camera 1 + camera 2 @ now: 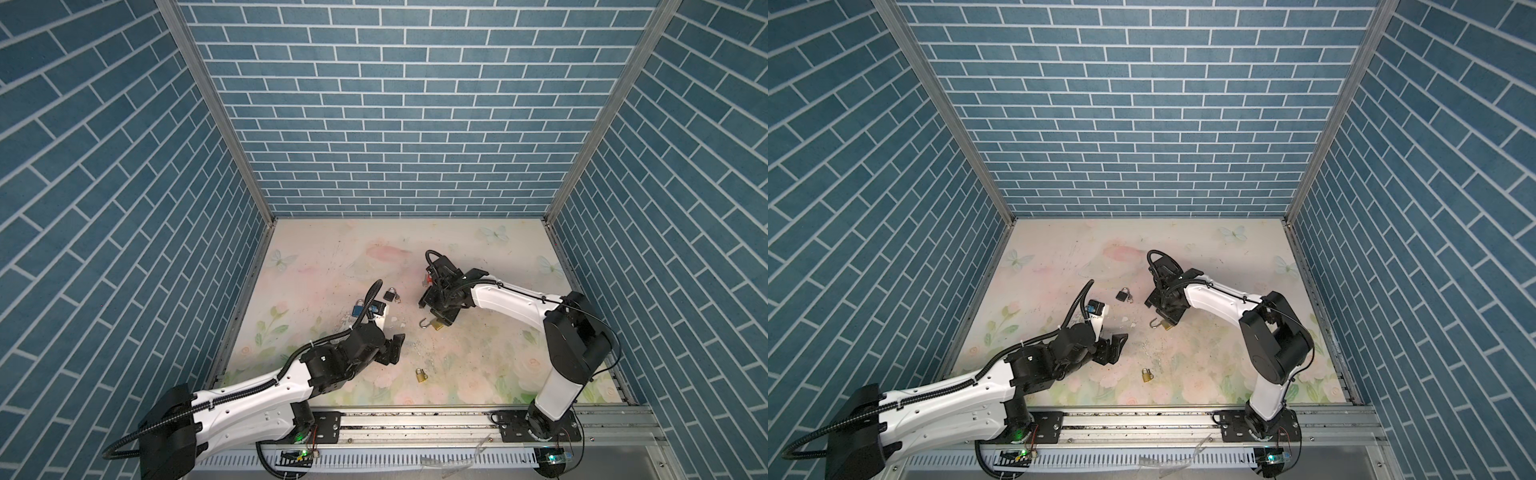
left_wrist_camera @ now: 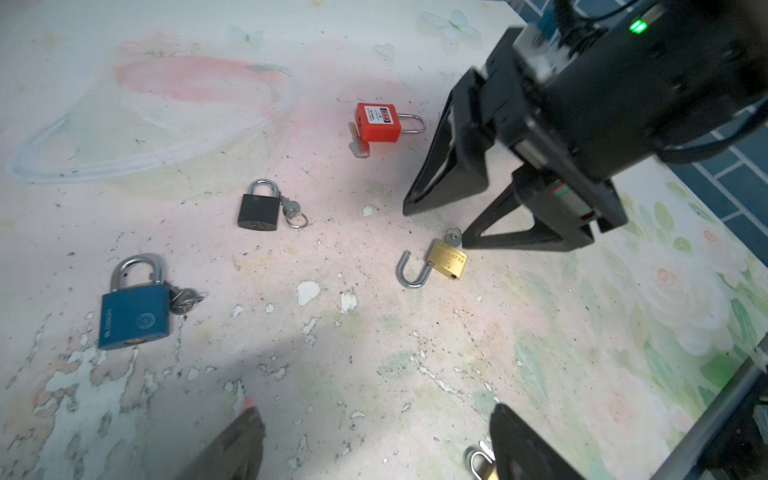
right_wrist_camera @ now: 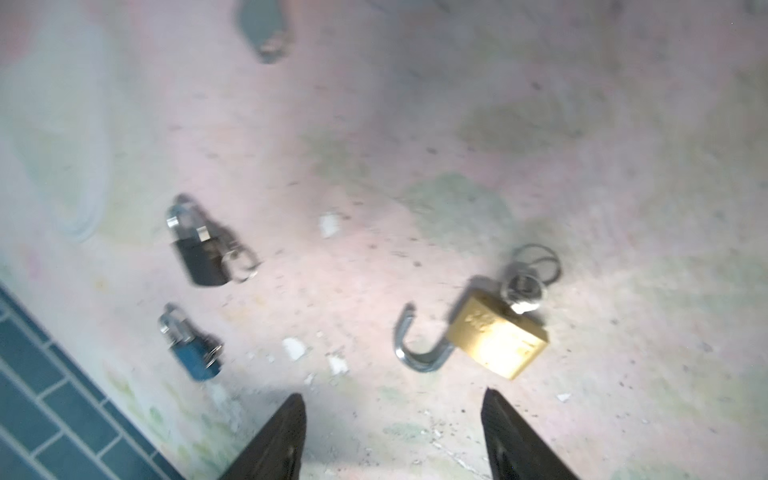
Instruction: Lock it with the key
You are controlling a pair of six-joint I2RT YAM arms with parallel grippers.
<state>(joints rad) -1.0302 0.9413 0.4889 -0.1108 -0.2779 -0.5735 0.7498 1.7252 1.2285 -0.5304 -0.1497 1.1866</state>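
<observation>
Both the left gripper and the right gripper gape empty; with the brass padlock lying open on the table just beside the right one, key touching its body, pin the body and press the shackle home

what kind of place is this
Likely a staged robot test cell: printed blue brick wall panels, a worn floral tabletop, and an open brass padlock laid out among others.

Both top views high, facing down, wrist views close, right blurry, apparently sharing open padlock
</observation>
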